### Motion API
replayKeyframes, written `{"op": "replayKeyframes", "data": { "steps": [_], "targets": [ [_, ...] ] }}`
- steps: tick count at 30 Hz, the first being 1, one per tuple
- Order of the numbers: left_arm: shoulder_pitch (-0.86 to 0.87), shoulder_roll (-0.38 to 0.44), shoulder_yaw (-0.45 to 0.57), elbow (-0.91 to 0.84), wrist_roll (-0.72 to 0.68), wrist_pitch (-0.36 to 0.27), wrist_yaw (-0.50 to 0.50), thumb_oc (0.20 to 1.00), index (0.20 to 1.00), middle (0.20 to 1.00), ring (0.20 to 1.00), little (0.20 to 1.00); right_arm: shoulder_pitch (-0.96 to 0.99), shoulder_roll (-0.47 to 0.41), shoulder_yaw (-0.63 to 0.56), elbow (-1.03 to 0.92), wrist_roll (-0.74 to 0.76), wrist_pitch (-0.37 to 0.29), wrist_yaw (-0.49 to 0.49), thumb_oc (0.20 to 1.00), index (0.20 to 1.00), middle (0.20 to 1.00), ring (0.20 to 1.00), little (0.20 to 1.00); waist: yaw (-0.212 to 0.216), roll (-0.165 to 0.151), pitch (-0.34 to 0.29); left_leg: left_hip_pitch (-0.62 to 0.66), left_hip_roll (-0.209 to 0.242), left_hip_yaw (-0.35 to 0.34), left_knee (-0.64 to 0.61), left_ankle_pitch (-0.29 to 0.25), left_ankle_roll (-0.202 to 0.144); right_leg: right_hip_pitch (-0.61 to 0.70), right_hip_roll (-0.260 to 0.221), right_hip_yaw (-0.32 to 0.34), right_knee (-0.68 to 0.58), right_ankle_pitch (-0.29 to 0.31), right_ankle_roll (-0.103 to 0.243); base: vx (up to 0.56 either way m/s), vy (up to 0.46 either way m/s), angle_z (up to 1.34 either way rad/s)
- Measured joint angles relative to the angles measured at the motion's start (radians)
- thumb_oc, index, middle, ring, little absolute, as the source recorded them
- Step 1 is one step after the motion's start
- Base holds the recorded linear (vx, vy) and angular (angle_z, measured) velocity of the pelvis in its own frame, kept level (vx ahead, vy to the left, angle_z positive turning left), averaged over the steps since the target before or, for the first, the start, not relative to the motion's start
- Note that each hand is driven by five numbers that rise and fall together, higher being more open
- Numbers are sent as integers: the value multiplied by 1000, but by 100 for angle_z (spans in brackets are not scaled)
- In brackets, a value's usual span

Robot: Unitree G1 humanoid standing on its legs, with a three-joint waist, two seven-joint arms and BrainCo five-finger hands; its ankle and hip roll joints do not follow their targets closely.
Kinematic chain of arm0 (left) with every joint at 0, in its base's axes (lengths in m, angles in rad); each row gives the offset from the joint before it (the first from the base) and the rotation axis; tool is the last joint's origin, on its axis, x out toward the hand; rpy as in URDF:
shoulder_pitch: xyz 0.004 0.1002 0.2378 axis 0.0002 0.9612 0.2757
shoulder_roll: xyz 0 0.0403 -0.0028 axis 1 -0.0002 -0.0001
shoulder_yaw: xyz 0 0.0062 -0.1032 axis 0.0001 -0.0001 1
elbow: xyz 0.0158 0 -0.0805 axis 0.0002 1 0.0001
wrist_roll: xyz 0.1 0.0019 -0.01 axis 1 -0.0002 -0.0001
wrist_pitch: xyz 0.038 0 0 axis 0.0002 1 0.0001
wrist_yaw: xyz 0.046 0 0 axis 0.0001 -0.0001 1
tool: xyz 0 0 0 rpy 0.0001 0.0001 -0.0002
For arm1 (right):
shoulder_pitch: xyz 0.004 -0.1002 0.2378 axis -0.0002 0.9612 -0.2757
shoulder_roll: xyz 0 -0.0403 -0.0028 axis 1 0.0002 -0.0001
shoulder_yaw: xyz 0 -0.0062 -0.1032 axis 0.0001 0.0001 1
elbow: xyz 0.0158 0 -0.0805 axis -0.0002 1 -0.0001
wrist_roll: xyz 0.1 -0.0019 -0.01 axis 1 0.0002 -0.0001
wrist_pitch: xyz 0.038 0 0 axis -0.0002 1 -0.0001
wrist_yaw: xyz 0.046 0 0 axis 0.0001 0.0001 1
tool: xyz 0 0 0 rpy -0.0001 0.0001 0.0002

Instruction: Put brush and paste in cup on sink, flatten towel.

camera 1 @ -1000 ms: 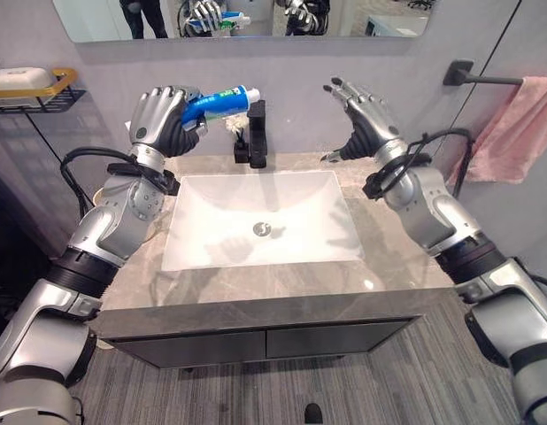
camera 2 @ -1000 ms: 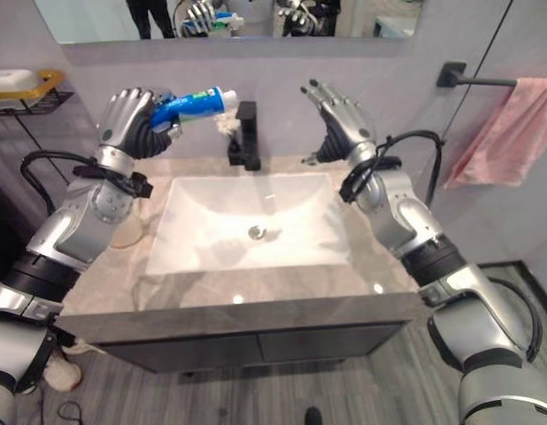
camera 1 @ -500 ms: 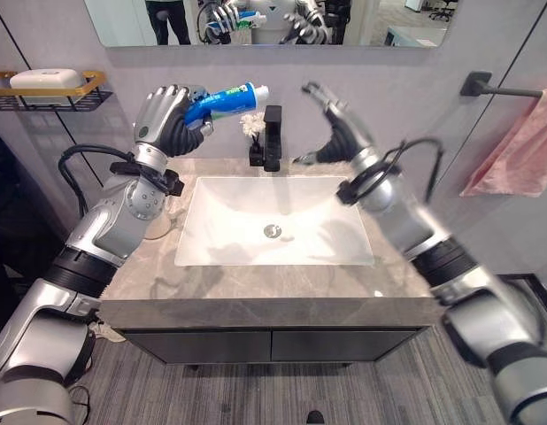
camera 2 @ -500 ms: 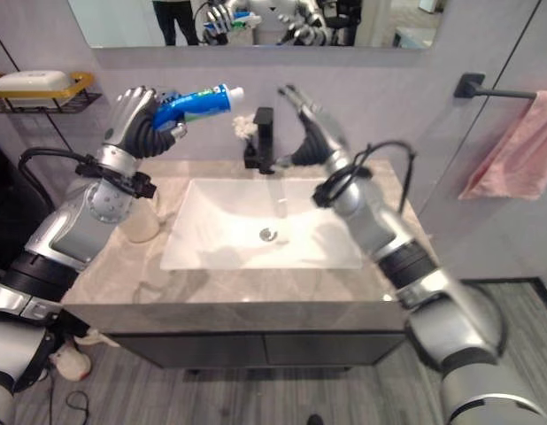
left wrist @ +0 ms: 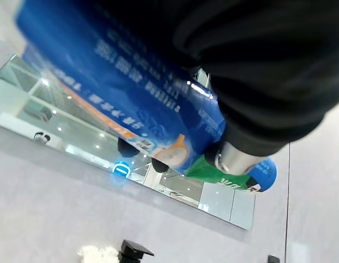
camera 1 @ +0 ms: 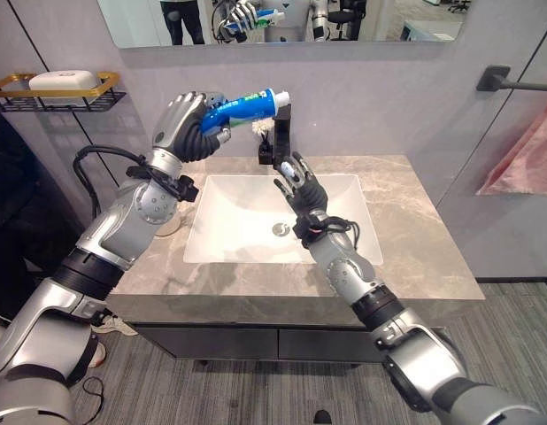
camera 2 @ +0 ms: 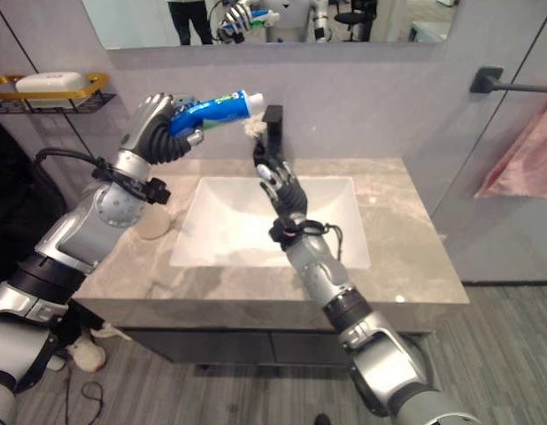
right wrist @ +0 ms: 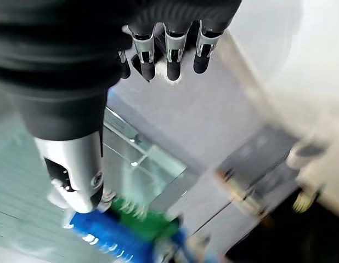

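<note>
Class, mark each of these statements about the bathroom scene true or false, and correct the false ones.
1. The left hand grips the toothpaste tube. True.
2. The right hand holds a toothbrush. False: it is open and holds nothing, above the basin.
3. The pink towel lies in the sink. False: it hangs at the wall to the right.
4. A black faucet stands behind the basin. True.
5. A soap bar sits on the wall shelf. True.

- I'm looking at a bathroom: a white sink [camera 1: 278, 226] set in a grey stone surface [camera 1: 415, 239], black tap [camera 1: 281, 133] behind.
- Mirror [camera 1: 282, 18] above, pink towel [camera 1: 526, 155] on a rail, soap on a wall shelf [camera 1: 57, 88].
</note>
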Motion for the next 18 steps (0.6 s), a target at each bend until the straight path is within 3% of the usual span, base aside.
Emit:
{"op": "replayKeyframes", "data": {
  "steps": [8, 18],
  "targets": [
    [7, -55, -7, -27, -122, -62, -41, 200, 200, 200, 200, 200, -99, 3, -15, -3, 44, -72, 77, 1000, 1000, 1000, 1000, 1000, 26, 0, 0, -2, 0, -3, 0, 0, 0, -1, 0, -3, 6, -1, -1, 0, 0, 0],
    [10, -65, -7, -65, -237, -104, -89, 200, 200, 200, 200, 200, -175, -34, -2, 4, 48, -71, 165, 1000, 1000, 1000, 1000, 1000, 28, -11, -7, -16, 0, -28, 0, 5, -2, -1, 0, -23, 8, -2, -1, 13, -8, 6]
  ]
}}
